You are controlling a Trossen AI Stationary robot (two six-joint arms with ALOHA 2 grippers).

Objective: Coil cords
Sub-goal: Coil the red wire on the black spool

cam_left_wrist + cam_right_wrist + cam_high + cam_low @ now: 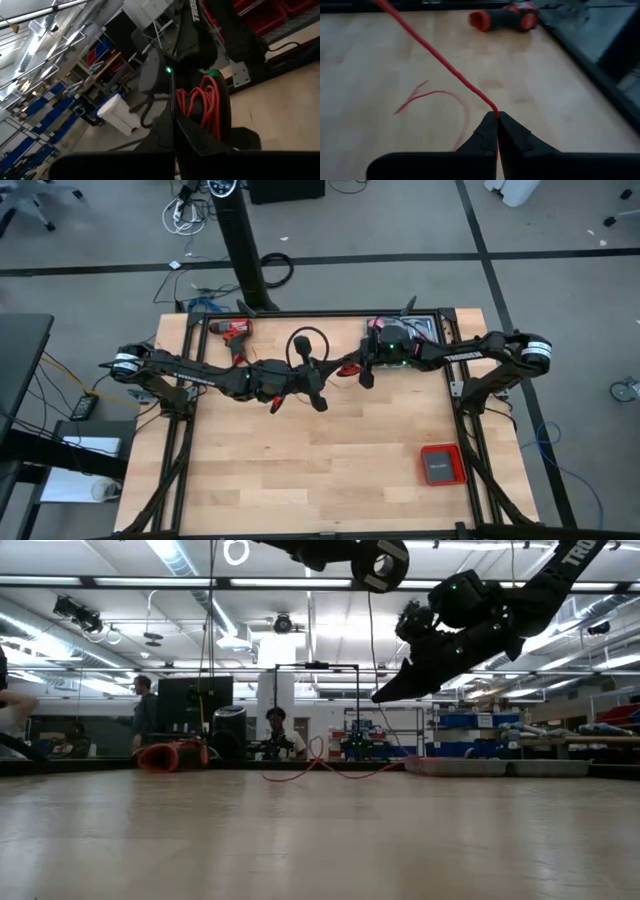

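The cords are one thin red cord. Part of it is wound into a small coil (206, 106) that hangs in the air at my left gripper (173, 131), which is shut and sits over the table's far middle (300, 380). From there a strand (440, 57) runs to my right gripper (496, 116), which is shut on it just to the right (366, 377). The loose tail (437, 95) lies curved on the table (322, 766). My left gripper carries the red coil (200, 117) right beside its shut fingers, clear of the table. The fingers themselves hide the place of contact, so which turns they have cannot be told. My right gripper pinches a single strand (494, 111) between its two fingertips. It comes slanting down from the table's right side, the fingers lying across the cord. The strand is drawn straight up and away toward my left gripper.
A red-and-black drill (235, 331) lies at the far left of the table (330, 470). A flat red box (440, 465) sits near the front right. A pale grey case lies at the far right edge. A black post (243, 250) rises behind the table.
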